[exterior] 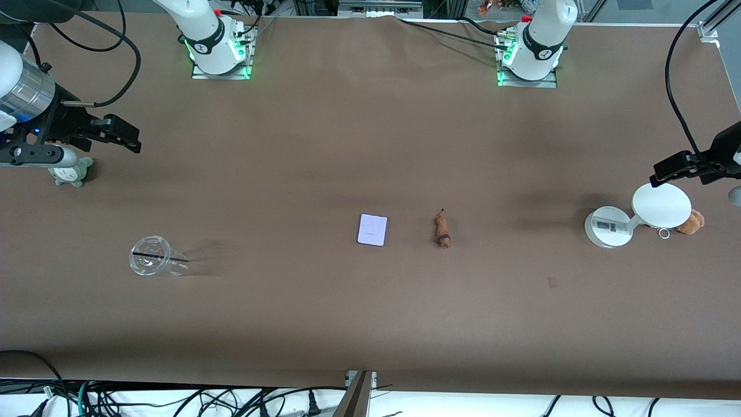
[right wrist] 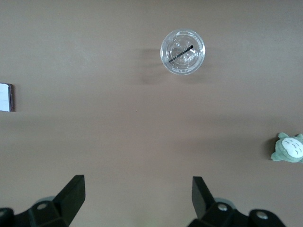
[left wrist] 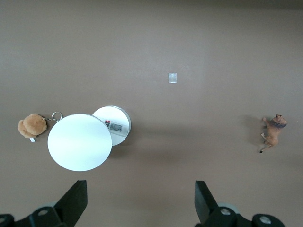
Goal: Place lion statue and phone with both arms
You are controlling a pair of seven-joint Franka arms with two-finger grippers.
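Clear plastic cup (exterior: pixel 151 263) with a black straw, standing nearest the front camera toward the right arm's end of the table (exterior: pixel 370 324). Phone (exterior: pixel 372 230), flat and pale face up, at mid-table; lion statue (exterior: pixel 443 230) just beside it toward the left arm's end, apart from it, standing with its thin tail pointing toward the robot bases. White round stand (exterior: pixel 608 227) carrying a tilted white disc (exterior: pixel 661 205) near the left arm's end; tan-brown plush with a keyring (exterior: pixel 691 222) just beside the disc. Grey-green plush (exterior: pixel 72 171) at the right arm's end. Left gripper (left wrist: pixel 141 201) raised over the table beside the disc, fingers (left wrist: pixel 75 198) spread wide, holding nothing. Right gripper (right wrist: pixel 138 197) raised over bare table near the grey-green plush, fingers (right wrist: pixel 75 193) likewise spread and empty. Neither task object is touched.
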